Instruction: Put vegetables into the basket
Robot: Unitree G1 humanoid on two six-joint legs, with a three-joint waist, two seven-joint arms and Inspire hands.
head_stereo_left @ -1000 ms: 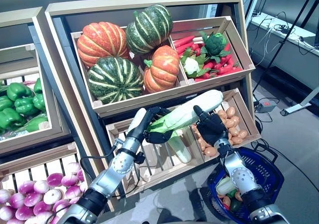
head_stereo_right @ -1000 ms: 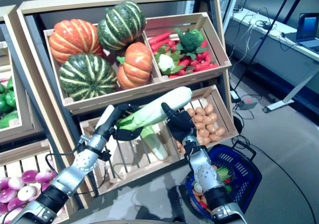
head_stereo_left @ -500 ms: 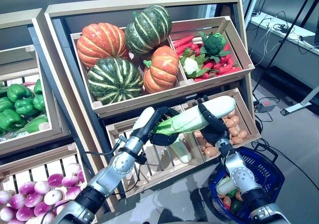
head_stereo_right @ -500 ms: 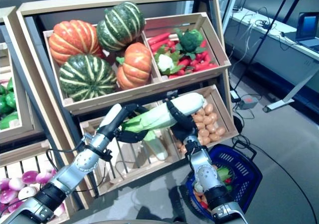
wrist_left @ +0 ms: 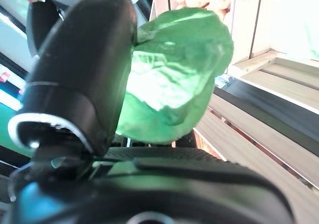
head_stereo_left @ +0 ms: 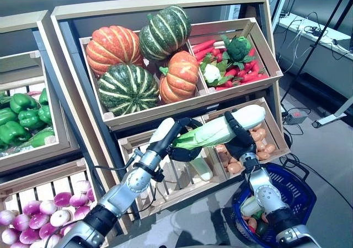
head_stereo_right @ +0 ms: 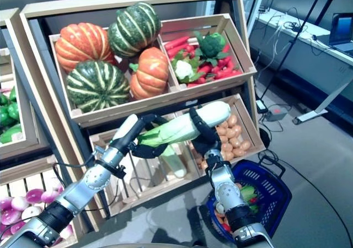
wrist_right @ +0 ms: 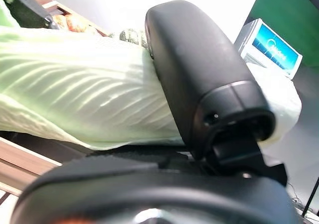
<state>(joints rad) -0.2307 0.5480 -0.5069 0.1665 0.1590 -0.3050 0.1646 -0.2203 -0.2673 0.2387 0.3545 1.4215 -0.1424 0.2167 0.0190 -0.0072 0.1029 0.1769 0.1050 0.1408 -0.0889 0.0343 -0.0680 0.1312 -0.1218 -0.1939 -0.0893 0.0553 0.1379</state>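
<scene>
A long pale-green cabbage [head_stereo_left: 216,131] with a white stalk end and dark green leaf end is held level in front of the lower crates. My left hand [head_stereo_left: 182,147] is shut on its leafy green end [wrist_left: 172,79]. My right hand [head_stereo_left: 238,139] is shut round the ribbed white part [wrist_right: 75,109], thumb over the top. The blue basket [head_stereo_left: 291,183] stands on the floor at the lower right, below my right arm, with a few vegetables [head_stereo_left: 251,209] inside. A second pale cabbage [head_stereo_left: 199,166] lies in the slatted crate behind.
Upper crates hold pumpkins [head_stereo_left: 144,55] and red radishes with broccoli and cauliflower [head_stereo_left: 231,60]. A lower crate holds potatoes [head_stereo_left: 260,142]. Green peppers [head_stereo_left: 22,116] and purple onions [head_stereo_left: 38,217] fill the stand on the left. Grey floor [head_stereo_left: 325,149] lies to the right.
Both hands have carried the cabbage to the right and a little up. My right hand has closed round its white part, thumb now over the top.
</scene>
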